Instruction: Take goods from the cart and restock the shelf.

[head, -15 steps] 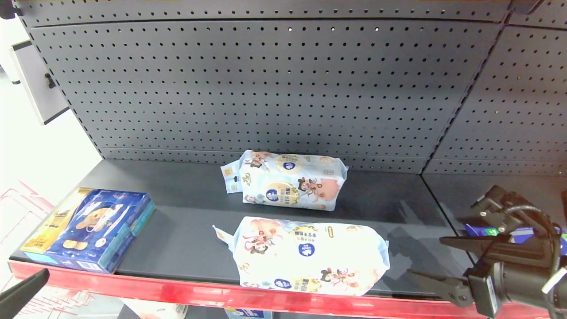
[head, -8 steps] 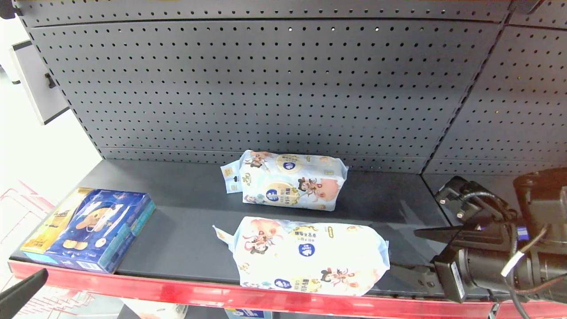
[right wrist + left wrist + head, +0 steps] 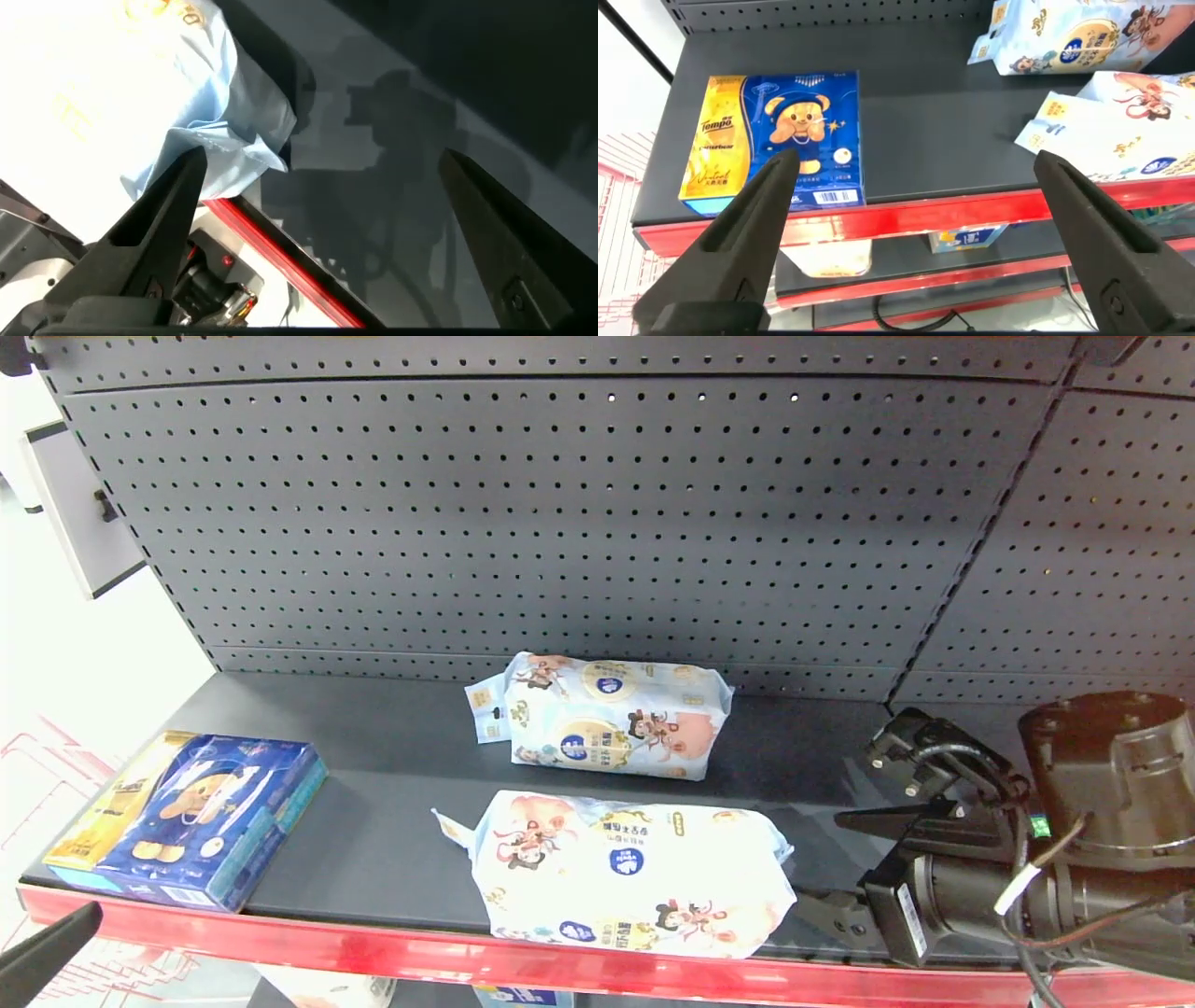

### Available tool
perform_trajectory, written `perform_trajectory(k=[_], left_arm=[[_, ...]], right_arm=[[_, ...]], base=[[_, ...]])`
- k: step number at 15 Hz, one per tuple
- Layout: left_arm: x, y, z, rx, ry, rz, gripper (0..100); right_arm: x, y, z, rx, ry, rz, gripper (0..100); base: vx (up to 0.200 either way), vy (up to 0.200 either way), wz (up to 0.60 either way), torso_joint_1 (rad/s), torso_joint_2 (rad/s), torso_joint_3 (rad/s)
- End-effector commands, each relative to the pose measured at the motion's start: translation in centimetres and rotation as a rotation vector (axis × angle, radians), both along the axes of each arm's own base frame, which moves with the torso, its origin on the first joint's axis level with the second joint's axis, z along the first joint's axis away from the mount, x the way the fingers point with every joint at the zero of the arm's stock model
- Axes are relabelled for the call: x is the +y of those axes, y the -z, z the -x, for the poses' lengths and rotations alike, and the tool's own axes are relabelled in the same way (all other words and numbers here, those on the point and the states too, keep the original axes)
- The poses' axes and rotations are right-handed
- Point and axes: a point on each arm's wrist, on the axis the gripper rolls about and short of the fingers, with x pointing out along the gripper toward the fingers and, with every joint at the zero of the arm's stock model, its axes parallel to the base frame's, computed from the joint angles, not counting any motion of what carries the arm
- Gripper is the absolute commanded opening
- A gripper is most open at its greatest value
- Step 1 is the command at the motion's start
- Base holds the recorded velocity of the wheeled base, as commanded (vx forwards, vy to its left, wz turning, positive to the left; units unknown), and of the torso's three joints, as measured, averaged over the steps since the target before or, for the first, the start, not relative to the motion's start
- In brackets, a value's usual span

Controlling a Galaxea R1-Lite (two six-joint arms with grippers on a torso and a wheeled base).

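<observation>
One front tissue pack [image 3: 630, 875] on shelf [image 3: 392, 821], spread right gripper [image 3: 820, 861] just beside.

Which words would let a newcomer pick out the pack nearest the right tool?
Start at the dark shelf with the red front lip. Two pale cartoon-printed soft packs lie mid-shelf; it is the front pack, at the lip beside the right tool. The rear pack sits back by the pegboard, and the blue box at the left end is rigid.
</observation>
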Motion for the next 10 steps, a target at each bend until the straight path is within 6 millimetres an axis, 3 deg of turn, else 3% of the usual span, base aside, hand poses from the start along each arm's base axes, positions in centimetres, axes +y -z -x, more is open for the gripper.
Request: perform_trajectory(k=[1, 10], left_arm=[[-0.02, 0.01, -0.12, 0.006, 0.0, 0.0, 100], [-0.01, 0.01, -0.09, 0.004, -0.004, 0.002, 100]], right_arm=[[0.36, 0.26, -0.13, 0.01, -0.011, 0.007, 100], [1.27, 0.15, -0.39, 0.009, -0.034, 0.006, 100]], base=[[0.0, 0.0, 0.0, 0.0, 0.0, 0.0], [0.0, 0.0, 0.0, 0.0, 0.0, 0.0]])
